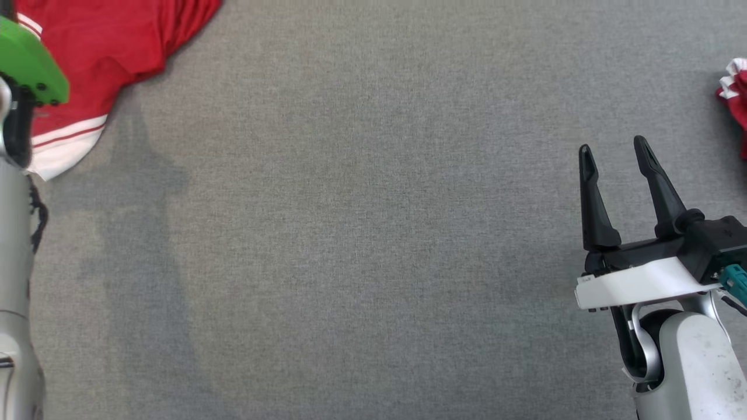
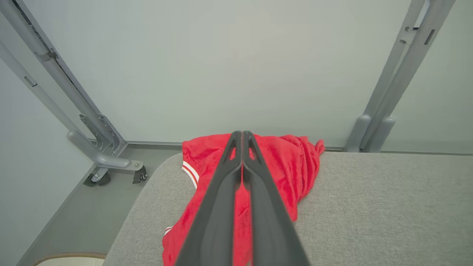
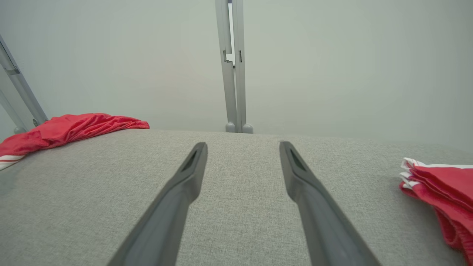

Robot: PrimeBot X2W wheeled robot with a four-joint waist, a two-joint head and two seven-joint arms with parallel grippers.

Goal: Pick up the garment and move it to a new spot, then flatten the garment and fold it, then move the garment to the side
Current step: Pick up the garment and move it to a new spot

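Observation:
The garment point(image 1: 105, 52) is a red top with white striped trim, lying crumpled at the far left corner of the grey table point(image 1: 373, 233). In the left wrist view my left gripper point(image 2: 242, 135) is shut, its fingers lying pressed together over the garment point(image 2: 288, 166) with the tips clear of the cloth. The head view has only that arm's green-capped wrist point(image 1: 29, 64) beside the cloth. My right gripper point(image 1: 613, 146) hovers open over bare table at the right, nothing between its fingers point(image 3: 173, 207). From there the garment point(image 3: 70, 127) lies far to the left.
A second red and white cloth, folded in layers point(image 1: 736, 93), sits at the table's right edge point(image 3: 439, 184). Grey metal frame posts point(image 3: 234, 74) stand behind the table, one with a wheeled foot point(image 2: 118, 166) on the floor past the left corner.

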